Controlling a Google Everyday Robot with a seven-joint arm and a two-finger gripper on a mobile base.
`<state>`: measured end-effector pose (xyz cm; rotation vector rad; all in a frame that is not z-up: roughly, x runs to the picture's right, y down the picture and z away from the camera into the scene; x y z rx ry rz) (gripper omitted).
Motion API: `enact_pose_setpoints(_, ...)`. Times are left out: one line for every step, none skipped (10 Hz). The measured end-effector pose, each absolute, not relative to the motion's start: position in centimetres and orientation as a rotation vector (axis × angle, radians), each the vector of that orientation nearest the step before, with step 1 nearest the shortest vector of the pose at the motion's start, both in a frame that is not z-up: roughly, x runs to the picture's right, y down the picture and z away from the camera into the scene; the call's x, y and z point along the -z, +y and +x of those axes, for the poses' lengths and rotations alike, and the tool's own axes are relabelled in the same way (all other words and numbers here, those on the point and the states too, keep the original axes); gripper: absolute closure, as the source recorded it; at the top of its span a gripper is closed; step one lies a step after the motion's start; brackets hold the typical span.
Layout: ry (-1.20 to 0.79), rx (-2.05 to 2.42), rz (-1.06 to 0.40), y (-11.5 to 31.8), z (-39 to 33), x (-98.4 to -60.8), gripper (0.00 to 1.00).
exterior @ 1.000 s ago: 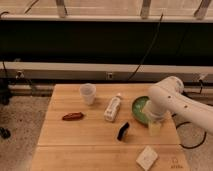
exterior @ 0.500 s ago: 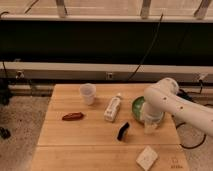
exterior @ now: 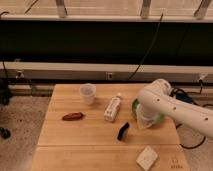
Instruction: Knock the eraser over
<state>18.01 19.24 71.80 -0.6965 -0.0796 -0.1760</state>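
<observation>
The eraser (exterior: 123, 131) is a small black block on the wooden table (exterior: 75, 137), near the middle front. It leans or stands slightly tilted. My white arm (exterior: 165, 107) reaches in from the right. The gripper (exterior: 142, 122) hangs below the arm's rounded end, just right of the eraser and a little apart from it. The arm's bulk hides much of the gripper.
A white bottle (exterior: 113, 108) lies just behind the eraser. A clear cup (exterior: 88, 93) stands at the back left. A slim reddish-brown object (exterior: 73, 116) lies at the left. A white square block (exterior: 147, 158) sits near the front edge. A green bowl (exterior: 135, 106) is partly hidden behind my arm.
My arm and gripper have moved left across the green bowl, closer to the eraser. The eraser and other objects have not moved.
</observation>
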Motion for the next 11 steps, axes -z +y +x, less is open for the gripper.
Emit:
enact_pose_setpoints(-0.082, 0.181, -0.698, 19.3, 17.5, -71.9, 0.93)
enact_pose_setpoints(-0.082, 0.187, -0.699, 19.4, 17.1, -71.9, 0.93)
enact_pose_setpoints(-0.083, 0.19, -0.7, 19.5, 16.9, -72.0, 0.93)
enact_pose_setpoints(-0.084, 0.195, -0.703, 19.6, 16.6, -72.0, 0.93)
enact_pose_setpoints(-0.085, 0.197, -0.704, 19.7, 16.5, -72.0, 0.93)
enact_pose_setpoints(-0.087, 0.202, -0.705, 19.8, 16.2, -72.1, 0.93)
enact_pose_setpoints(-0.089, 0.208, -0.706, 19.8, 15.7, -72.1, 0.93)
enact_pose_setpoints(-0.09, 0.215, -0.706, 19.9, 15.2, -72.2, 0.93)
enact_pose_setpoints(-0.091, 0.219, -0.707, 19.9, 14.8, -72.2, 0.93)
enact_pose_setpoints(-0.091, 0.222, -0.707, 19.9, 14.5, -72.2, 0.93)
enact_pose_setpoints(-0.09, 0.226, -0.707, 20.0, 14.5, -72.2, 0.93)
